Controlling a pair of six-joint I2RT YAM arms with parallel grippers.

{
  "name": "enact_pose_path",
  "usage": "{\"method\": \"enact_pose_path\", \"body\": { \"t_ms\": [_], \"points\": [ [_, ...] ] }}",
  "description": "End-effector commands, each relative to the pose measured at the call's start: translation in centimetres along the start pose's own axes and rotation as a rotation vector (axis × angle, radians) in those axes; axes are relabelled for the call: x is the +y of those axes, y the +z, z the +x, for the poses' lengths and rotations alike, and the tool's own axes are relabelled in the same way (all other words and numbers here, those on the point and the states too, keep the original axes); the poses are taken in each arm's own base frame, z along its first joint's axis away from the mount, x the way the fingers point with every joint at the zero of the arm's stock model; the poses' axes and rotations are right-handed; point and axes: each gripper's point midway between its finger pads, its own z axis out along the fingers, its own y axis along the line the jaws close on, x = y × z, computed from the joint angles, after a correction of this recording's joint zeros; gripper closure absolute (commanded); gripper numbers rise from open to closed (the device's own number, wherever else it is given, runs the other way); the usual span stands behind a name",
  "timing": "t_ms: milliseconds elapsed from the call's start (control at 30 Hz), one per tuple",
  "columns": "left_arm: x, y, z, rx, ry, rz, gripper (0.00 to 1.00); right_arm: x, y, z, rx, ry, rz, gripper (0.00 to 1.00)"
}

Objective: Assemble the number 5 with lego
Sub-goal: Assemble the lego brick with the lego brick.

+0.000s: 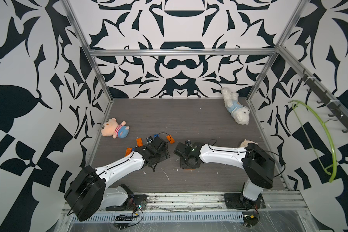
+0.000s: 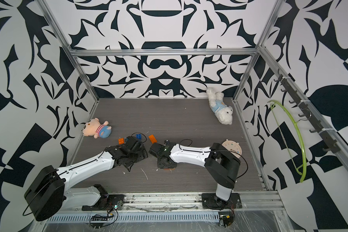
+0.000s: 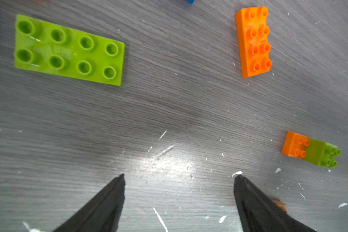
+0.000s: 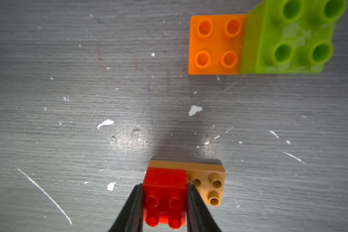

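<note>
In the right wrist view my right gripper (image 4: 165,186) is shut on a red-orange square lego brick (image 4: 165,178). That brick sits on one end of a tan-orange oblong brick (image 4: 209,180) that lies on the table. Farther off, an orange square plate (image 4: 215,44) touches a lime green brick (image 4: 293,38). My left gripper (image 3: 179,176) stands open over bare table, holding nothing. Beyond it lie a lime green oblong plate (image 3: 68,50), an orange oblong brick (image 3: 253,42) and an orange-and-green pair (image 3: 309,152). In a top view, orange bricks (image 1: 139,142) and a blue brick (image 1: 156,136) lie by the left wrist.
A pig plush (image 1: 115,129) lies at the table's left edge. A white dog plush (image 1: 236,108) lies at the back right. A round pale disc (image 2: 232,149) sits behind the right arm's elbow. A green hanger (image 1: 317,136) hangs on the right wall. White flecks dot the grey table (image 1: 189,120).
</note>
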Motion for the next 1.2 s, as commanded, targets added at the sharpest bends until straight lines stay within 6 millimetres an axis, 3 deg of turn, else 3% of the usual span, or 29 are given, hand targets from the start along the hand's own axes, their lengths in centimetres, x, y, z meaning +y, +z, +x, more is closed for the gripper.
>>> {"method": "enact_pose_path", "body": {
  "t_ms": [0, 200, 533, 800, 1167],
  "points": [
    [-1.3, -1.7, -1.5, -0.053, 0.011, 0.028, 0.08, -3.4, 0.6, -0.7, 0.004, -0.019, 0.120, 0.72],
    [-1.4, -2.9, -2.8, -0.105, 0.023, 0.019, 0.07, -3.5, -0.6, -2.4, -0.031, -0.037, 0.080, 0.69],
    [-1.1, -3.2, -3.2, -0.108, 0.028, 0.007, 0.07, -3.2, 0.0, -1.9, 0.005, -0.041, 0.075, 0.63],
    [-1.1, -3.6, -3.7, -0.120, 0.032, 0.001, 0.07, -2.3, -2.1, -2.3, -0.018, -0.034, -0.001, 0.61],
    [-1.2, -3.5, -3.8, -0.105, 0.044, -0.005, 0.07, -2.5, -0.5, -1.2, 0.037, -0.014, 0.014, 0.63]
  ]
}}
